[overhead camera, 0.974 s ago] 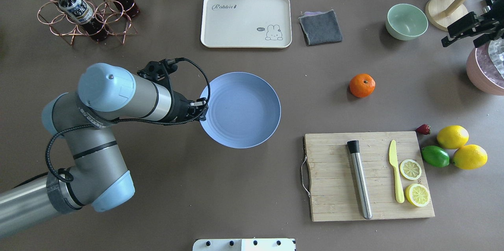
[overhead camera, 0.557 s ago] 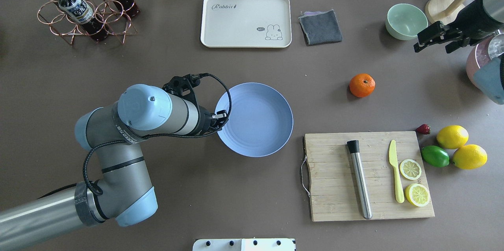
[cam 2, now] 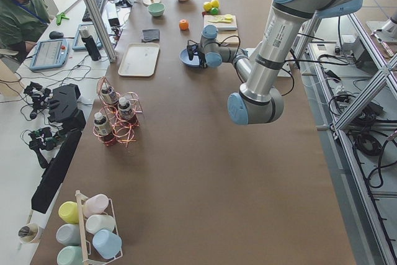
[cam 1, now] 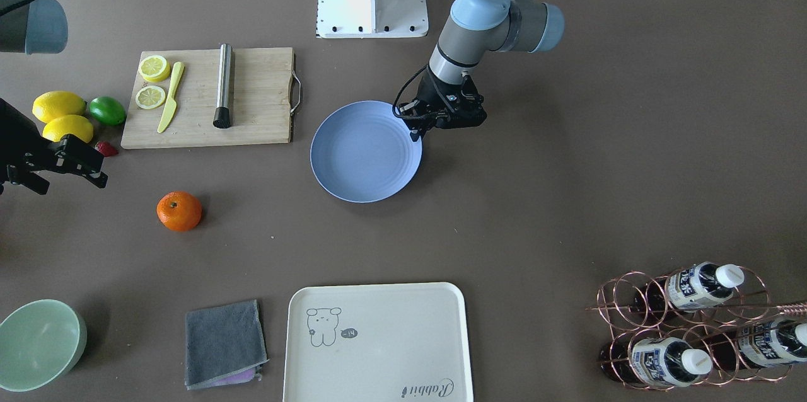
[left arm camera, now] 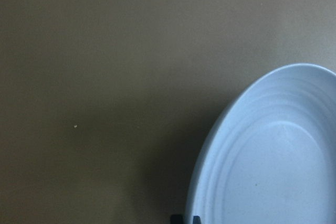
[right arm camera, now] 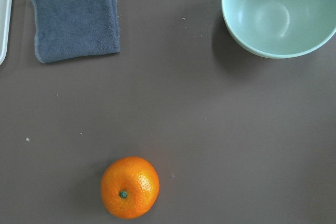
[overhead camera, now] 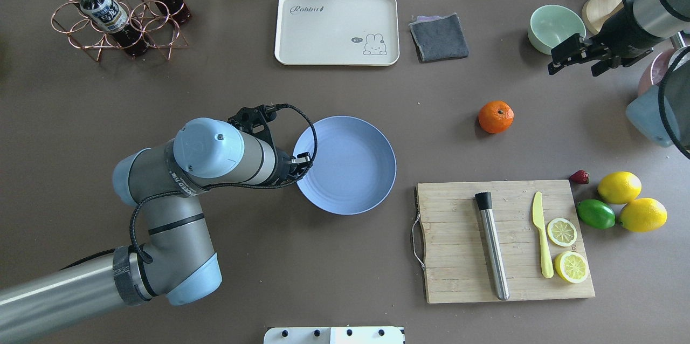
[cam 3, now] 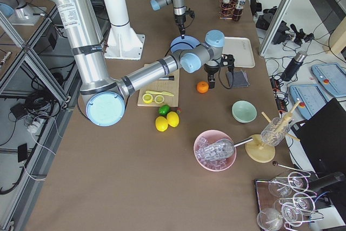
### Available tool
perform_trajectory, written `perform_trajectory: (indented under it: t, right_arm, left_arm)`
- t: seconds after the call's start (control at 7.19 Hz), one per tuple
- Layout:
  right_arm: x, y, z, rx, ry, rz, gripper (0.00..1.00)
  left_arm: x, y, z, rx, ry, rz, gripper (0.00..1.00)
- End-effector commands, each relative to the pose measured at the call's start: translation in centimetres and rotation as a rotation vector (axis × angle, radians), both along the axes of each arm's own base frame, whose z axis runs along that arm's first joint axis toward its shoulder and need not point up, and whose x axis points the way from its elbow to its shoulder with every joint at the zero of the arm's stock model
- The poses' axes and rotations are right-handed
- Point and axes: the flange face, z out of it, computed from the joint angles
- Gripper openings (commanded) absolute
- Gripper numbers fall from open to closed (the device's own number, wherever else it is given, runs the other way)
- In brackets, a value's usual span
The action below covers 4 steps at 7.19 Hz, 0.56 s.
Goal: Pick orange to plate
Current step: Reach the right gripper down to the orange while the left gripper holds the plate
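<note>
The orange [overhead camera: 496, 116] lies alone on the brown table, right of centre; it also shows at the bottom of the right wrist view [right arm camera: 129, 186]. The blue plate [overhead camera: 345, 165] sits mid-table, well left of the orange. My left gripper [overhead camera: 302, 163] is at the plate's left rim, its dark fingertips pinched on the edge [left arm camera: 185, 219]. My right gripper [overhead camera: 571, 70] hangs open and empty in the air, beyond and to the right of the orange, near the mint bowl [overhead camera: 555, 28].
A cutting board [overhead camera: 458, 241] with a steel rod, a yellow knife and lemon slices lies near the front right. Lemons [overhead camera: 620, 187], a lime [overhead camera: 595, 213] and a strawberry sit beside it. A cream tray [overhead camera: 337, 28], grey cloth [overhead camera: 439, 36] and bottle rack [overhead camera: 116, 9] line the far side.
My left arm has moved right and toward the robot, carrying the plate along by its rim. My right gripper has swung leftward from the table's right edge to near the mint bowl.
</note>
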Motion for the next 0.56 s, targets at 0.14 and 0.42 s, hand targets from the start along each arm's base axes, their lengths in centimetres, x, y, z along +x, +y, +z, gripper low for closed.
perform_trajectory:
  t: [0.14, 0.42]
  right_arm:
    - [-5.6, -0.5, -2.2, -0.016, 0.03, 0.028, 1.0]
    - [-10.8, -0.4, -0.5, 0.019, 0.047, 0.031, 1.0]
  left_arm:
    - [-3.3, -2.5, -1.9, 0.022, 0.029, -0.052, 0.98]
    - [-4.4, -3.7, -1.7, 0.02, 0.027, -0.075, 0.98]
